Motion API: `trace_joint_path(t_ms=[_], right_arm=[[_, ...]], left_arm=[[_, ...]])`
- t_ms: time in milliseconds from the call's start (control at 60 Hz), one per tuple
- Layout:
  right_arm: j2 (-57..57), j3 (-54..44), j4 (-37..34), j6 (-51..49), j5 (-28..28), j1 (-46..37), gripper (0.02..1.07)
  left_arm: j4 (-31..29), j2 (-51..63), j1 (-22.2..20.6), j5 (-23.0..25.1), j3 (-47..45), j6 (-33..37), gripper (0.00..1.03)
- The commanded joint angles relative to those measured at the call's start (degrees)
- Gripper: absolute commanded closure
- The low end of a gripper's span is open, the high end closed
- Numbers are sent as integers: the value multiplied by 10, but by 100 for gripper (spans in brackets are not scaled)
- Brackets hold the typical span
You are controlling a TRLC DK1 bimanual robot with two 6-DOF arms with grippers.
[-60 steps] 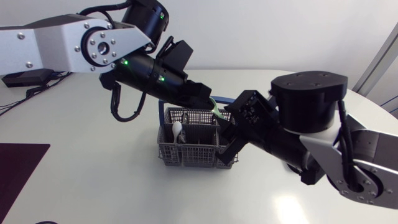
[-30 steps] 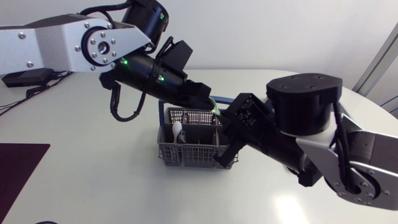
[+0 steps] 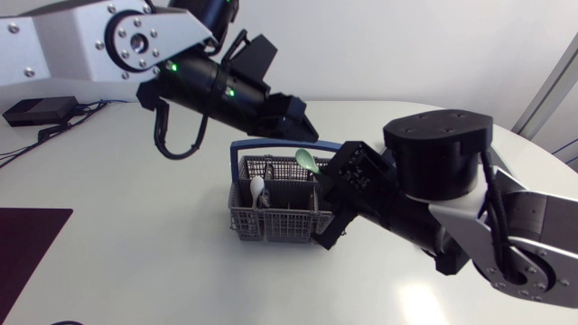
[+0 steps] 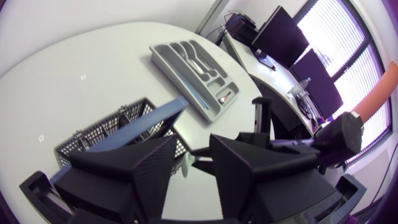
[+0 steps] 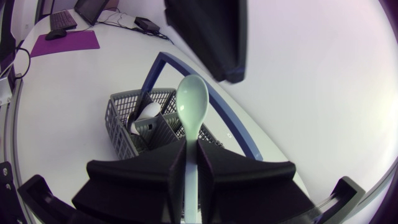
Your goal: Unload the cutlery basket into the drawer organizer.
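Spoon (image 5: 192, 99), probably light, stiff, slick plastic, is clamped at its handle by right claw (image 5: 191, 150); left claw (image 4: 191, 148) gapes.

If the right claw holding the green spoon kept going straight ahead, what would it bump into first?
Probably the blue basket handle, which crosses just past the spoon. The left gripper hangs beyond it. Depth is hard to judge.
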Motion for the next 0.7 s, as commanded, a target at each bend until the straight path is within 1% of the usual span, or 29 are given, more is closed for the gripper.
trace_joint_path(t_ms=[0,83,183,250,300,350,383,417,433,500,533,550,617,683], right_arm=[[-12,-11,-10,-11,-2,7,100],[-33,-24,-24,-12,-8,6,99],[-63,-35,-49,-16,-24,-2,99],[-92,-45,-72,-21,-48,-25,99],[-109,-48,-89,-22,-75,-48,99],[-128,-53,-111,-31,-115,-88,99],[-136,-54,-121,-36,-134,-105,98],[-150,-58,-139,-50,-177,-148,98],[-152,-59,-143,-54,-187,-160,98],[-164,-62,-163,-80,-245,-218,98],[-164,-62,-169,-90,-264,-243,98],[-164,-62,-173,-97,-275,-256,98],[-164,-64,-192,-129,-313,-302,98],[-162,-66,-209,-171,-344,-348,98]], left_arm=[[1,1,18,6,47,-19,40],[5,0,27,5,73,-19,34],[4,-7,44,1,84,-12,34],[-12,-19,50,-40,83,28,34],[-29,-23,50,-53,82,53,34],[-49,-39,50,-74,70,96,34],[-52,-54,46,-94,55,122,34],[-50,-79,40,-125,25,165,34],[-49,-85,40,-131,18,174,34],[-54,-108,39,-140,-16,219,34],[-54,-115,39,-144,-28,235,34],[-54,-123,39,-150,-43,255,34],[-53,-138,39,-159,-76,300,34],[-37,-155,38,-167,-115,349,34]])
